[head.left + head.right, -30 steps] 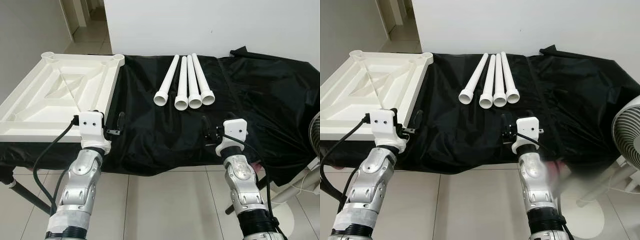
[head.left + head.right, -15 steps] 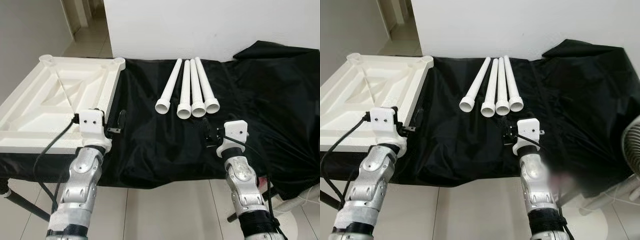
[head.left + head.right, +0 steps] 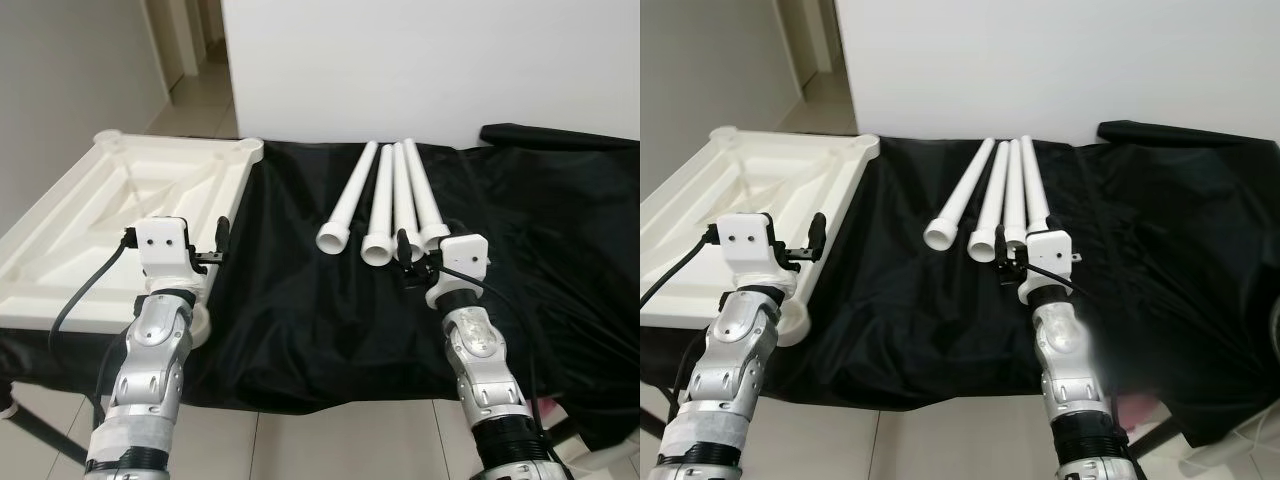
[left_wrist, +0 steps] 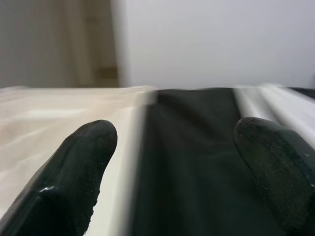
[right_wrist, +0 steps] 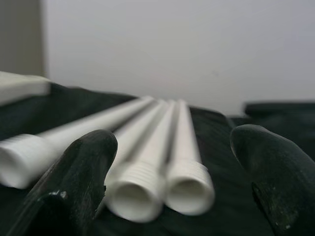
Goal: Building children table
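A large white moulded plastic tabletop [image 3: 120,215] lies upside down on the left end of a counter draped in black cloth [image 3: 300,300], its ribbed underside and round corner sockets facing up. To its right, near the middle of the counter, four white plastic tube legs [image 3: 385,200] lie side by side, the leftmost a little apart, their threaded open ends turned toward the robot.

Compared with a second ago, the whole scene sits nearer and the legs lower in the head views, so the robot has closed in on the counter rather than the parts having moved. The right hand [image 5: 167,191], which hung well short of the legs, now sits just in front of their near ends; in its wrist view the two black fingers [image 5: 74,182] are spread wide with the threaded ends framed between them, and nothing is held. The left hand [image 4: 167,187] has come forward too, and is poised at the tabletop's right edge, fingers equally wide apart and empty, cream plastic on one side and black cloth on the other.

This looks like the end of the approach. No leg is lifted or fitted yet, so assembly has barely begun; the likely next step is for the right hand to close on one leg while the left steadies the tabletop.
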`<state>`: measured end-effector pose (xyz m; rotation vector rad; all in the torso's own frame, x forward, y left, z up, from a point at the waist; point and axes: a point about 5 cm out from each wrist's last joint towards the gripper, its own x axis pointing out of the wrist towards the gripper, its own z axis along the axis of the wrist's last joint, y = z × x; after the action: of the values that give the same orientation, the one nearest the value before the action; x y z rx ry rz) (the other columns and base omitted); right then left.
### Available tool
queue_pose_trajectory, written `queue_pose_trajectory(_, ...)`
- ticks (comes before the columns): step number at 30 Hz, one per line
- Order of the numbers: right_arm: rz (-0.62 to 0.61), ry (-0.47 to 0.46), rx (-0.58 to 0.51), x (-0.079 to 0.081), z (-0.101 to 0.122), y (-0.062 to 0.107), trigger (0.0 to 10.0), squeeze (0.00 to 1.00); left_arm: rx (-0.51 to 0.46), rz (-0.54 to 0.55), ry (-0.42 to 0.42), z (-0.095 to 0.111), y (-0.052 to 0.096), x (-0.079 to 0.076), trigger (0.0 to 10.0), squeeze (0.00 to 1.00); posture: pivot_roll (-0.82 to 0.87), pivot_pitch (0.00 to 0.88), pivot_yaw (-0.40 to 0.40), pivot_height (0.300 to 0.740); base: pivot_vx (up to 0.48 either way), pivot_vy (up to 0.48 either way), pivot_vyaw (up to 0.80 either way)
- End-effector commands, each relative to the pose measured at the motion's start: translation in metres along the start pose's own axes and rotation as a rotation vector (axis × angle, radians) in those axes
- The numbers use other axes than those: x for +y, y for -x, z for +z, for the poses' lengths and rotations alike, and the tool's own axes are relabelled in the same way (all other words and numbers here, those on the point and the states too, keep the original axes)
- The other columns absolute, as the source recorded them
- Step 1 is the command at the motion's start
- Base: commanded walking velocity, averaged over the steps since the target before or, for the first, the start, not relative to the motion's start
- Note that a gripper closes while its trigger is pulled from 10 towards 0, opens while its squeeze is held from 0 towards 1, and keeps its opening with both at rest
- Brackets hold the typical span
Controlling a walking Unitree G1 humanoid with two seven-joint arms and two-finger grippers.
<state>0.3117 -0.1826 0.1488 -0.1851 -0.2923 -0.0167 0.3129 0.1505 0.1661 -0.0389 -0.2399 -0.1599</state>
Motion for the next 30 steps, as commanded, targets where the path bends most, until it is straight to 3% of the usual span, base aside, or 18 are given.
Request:
queue_pose_trajectory(1, 0.001, -0.011, -0.006, 0.003, 0.002, -0.003, 10.0, 0.0, -0.002, 0.02, -0.012, 0.001, 0.0, 0.007, 10.0, 0.0, 0.0, 0.0, 0.016, 0.74, 0.262, 0.0, 0.0)
queue_pose_trajectory(10, -0.038, -0.001, 0.006, -0.004, 0.001, -0.007, 10.0, 0.0, -0.004, 0.011, -0.009, 0.002, -0.001, 0.004, 10.0, 0.0, 0.0, 0.0, 0.02, 0.74, 0.208, 0.0, 0.0)
queue_pose_trajectory(16, -0.1, -0.003, 0.026, -0.014, -0.002, -0.011, 10.0, 0.0, 0.011, -0.051, 0.045, 0.0, 0.0, -0.006, 10.0, 0.0, -0.01, 0.0, 0.032, 0.74, 0.0, 0.0, 0.0)
queue_pose_trajectory(25, -0.154, -0.023, 0.059, -0.027, -0.005, -0.016, 10.0, 0.0, 0.07, -0.097, 0.085, -0.004, 0.001, -0.014, 10.0, 0.0, -0.01, 0.0, 0.054, 0.74, 0.0, 0.0, 0.0)
queue_pose_trajectory(30, -0.175, -0.102, 0.088, -0.033, -0.006, -0.021, 10.0, 0.0, 0.151, -0.204, 0.065, -0.004, -0.002, -0.031, 10.0, 0.0, 0.0, 0.012, 0.07, 0.74, 0.0, 0.0, 0.0)
